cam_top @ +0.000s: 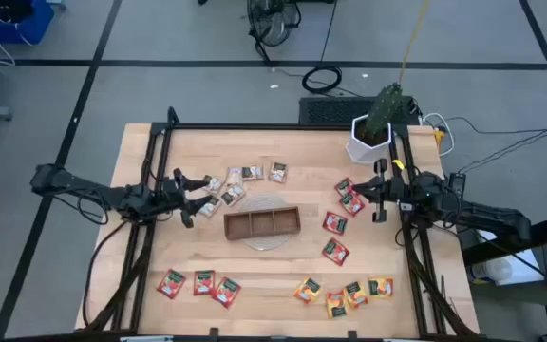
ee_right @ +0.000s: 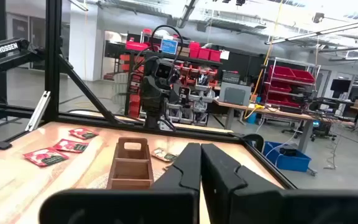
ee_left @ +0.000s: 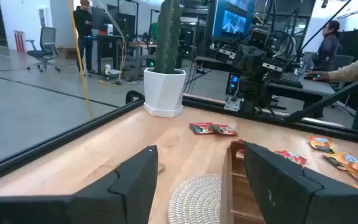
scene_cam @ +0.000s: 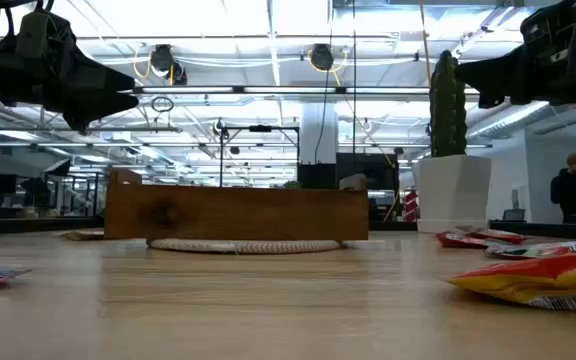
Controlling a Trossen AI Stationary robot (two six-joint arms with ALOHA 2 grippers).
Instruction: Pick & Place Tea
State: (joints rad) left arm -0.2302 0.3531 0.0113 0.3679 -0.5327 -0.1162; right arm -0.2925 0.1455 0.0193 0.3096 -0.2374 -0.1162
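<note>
My left jaws (cam_top: pixel 190 197) hang partly open and empty beside the beige sachets (cam_top: pixel 228 195), while my right jaws (cam_top: pixel 380 195) rest shut, empty, near the red sachets (cam_top: pixel 349 198).

Tray interior: in the low view we see only the wooden tray's (scene_cam: pixel 236 213) side wall, its 3 compartments hidden.
Beige sachets (cam_top: pixel 245 175): labels too small for us to read.
Orange-yellow sachet (scene_cam: pixel 543 282): blurred, cut by the low view's edge.
Woven mat (cam_top: pixel 266 237): partly hidden under the tray.
</note>
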